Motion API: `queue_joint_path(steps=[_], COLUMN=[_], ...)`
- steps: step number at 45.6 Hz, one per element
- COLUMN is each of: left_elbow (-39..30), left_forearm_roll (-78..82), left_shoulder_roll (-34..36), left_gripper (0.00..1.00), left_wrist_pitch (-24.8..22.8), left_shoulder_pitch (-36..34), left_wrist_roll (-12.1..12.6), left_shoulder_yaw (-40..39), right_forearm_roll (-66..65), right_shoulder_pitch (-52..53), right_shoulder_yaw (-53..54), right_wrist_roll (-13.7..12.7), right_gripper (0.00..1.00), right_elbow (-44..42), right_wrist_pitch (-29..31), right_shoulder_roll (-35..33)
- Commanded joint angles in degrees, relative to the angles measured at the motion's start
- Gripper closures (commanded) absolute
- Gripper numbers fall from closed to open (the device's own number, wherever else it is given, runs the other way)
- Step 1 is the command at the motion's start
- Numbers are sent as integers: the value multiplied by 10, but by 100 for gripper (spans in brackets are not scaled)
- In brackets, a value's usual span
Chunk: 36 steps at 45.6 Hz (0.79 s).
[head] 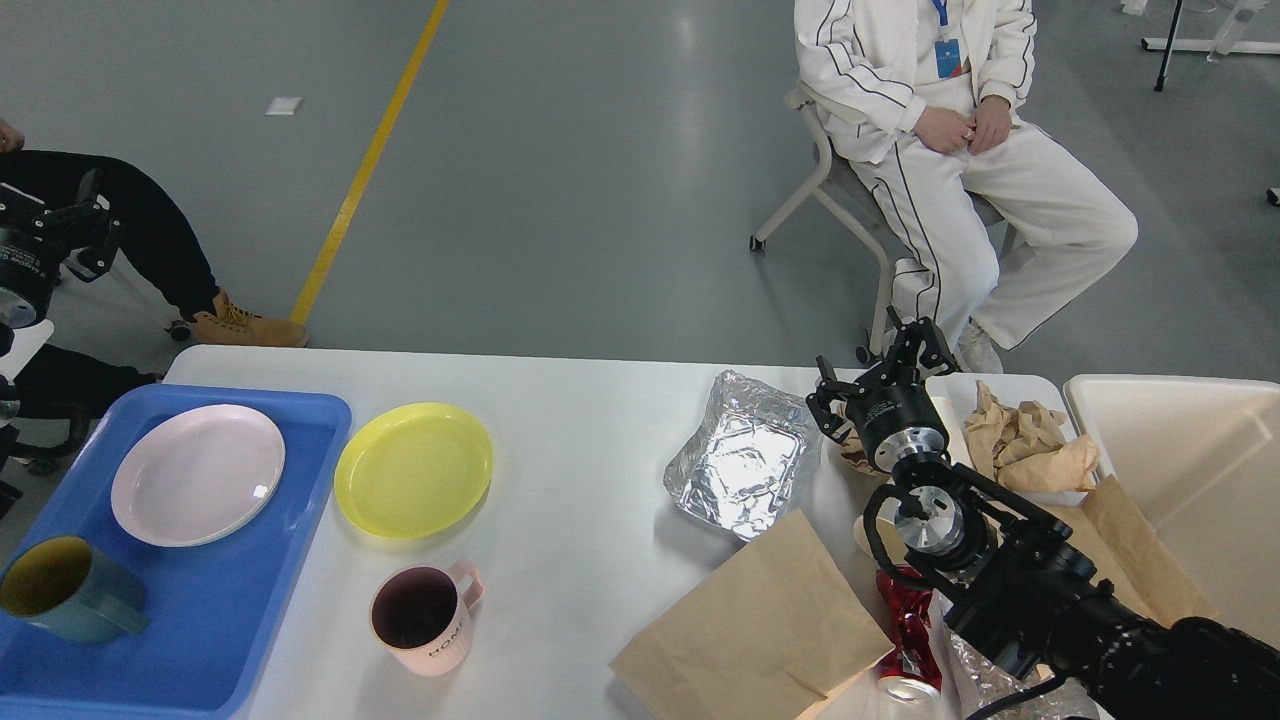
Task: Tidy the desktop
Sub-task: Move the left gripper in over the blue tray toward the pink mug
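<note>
Right claw (880, 375) over cluttered tabletop (580, 420).
Claw fingers spread (nothing held), foil tray (745, 465) at its 8 o'clock; left claw (70, 225) state unclear.

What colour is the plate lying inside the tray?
Pale pink: the plate lies in the blue tray, clearest in the head view.

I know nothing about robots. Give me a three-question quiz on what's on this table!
1. True or false: the yellow plate lies inside the blue tray.
2. Which cup stands in that tray: A) the teal mug, B) the pink mug?
3. Fill in: the right pincer hovers beside the ___ container.

Key: 1 false, it lies on the desktop beside the tray; 2 A; 3 foil.
</note>
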Motion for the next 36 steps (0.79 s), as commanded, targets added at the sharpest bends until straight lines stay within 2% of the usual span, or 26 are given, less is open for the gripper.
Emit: queue_joint_path(steps=[1,7,11,19,28,36], left_elbow=[1,1,1,0,-2,-1], left_forearm_roll=[-1,-1,1,3,3,-1], left_shoulder_roll=[-1,-12,-13,-17,-18,-65], left_gripper=[4,4,4,4,4,4], left_wrist_pitch=[4,4,-1,-15,-88,-90], left_shoulder_pitch=[16,19,19,28,31,21], left_wrist_roll=[-4,-7,3,-3,-3,4], left_shoulder_yaw=[-5,-5,-1,2,-2,10], right_forearm_roll=[0,-1,0,0,0,0], right_shoulder_pitch=[0,0,0,0,0,0], right_shoulder_yaw=[0,0,0,0,0,0], right_wrist_roll=[0,0,0,0,0,0], right_gripper=[0,0,0,0,0,0], right_elbow=[1,1,1,0,0,0], right_wrist_pitch=[0,1,1,1,1,1], right_shoulder_roll=[0,0,0,0,0,0])
